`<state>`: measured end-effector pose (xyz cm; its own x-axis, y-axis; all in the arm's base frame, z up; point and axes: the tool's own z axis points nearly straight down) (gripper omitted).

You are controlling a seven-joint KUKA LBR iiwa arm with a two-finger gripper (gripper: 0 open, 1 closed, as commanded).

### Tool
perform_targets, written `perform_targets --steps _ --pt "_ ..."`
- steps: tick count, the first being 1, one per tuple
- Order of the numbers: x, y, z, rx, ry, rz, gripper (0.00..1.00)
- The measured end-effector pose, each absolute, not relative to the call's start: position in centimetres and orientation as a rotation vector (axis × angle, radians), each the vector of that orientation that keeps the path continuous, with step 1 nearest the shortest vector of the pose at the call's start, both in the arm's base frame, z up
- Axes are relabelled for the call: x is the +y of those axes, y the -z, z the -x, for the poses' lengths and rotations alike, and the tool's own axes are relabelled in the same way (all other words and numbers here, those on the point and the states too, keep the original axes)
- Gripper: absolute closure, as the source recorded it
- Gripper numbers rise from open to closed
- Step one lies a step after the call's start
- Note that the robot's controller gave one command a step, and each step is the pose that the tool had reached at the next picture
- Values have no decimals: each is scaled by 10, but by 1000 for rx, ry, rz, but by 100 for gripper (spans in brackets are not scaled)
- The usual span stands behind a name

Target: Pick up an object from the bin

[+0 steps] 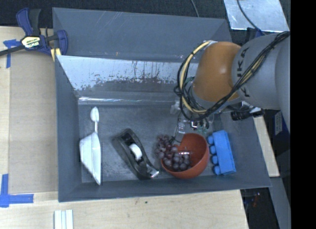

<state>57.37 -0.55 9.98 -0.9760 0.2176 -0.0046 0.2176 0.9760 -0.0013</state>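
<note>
Across most of the frame, a grey metal bin (pixel 69 124) with sloping walls and a flat floor, scuffed along the upper wall. From the right edge, reaching in over the bin's upper right part, the grey KUKA arm (pixel 266 75). At its wrist, a rounded orange cover (pixel 217 72), with yellow and black cables (pixel 185 82) looped round its left side.

Along the lower part of the floor, a row of loose things, well short of a heap. Right of centre, a reddish-brown bowl (pixel 200 149), upright and open to the camera. At the far left of the row, a white plastic scoop (pixel 91 155), handle pointing towards the upper wall. Between scoop and bowl, lying at a slant, a black tape dispenser (pixel 129 146) with a white roll in it, lower end close to the bowl. Just right of the bowl and touching or nearly touching it, a blue studded toy brick (pixel 222 154), long side running up and down the frame. Draped over the bowl's left rim, partly inside, a bunch of dark purple grapes (pixel 170 155).

Below the orange cover, the gripper (pixel 177 135), down at the bowl's upper left rim, right by the grapes. Width of the claw not to be told here, nor whether anything is in its grasp.
</note>
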Motion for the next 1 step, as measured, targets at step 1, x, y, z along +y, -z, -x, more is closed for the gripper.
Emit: perform_targets --steps 1 --pt "17 -77 -514 3091 4 29 0"
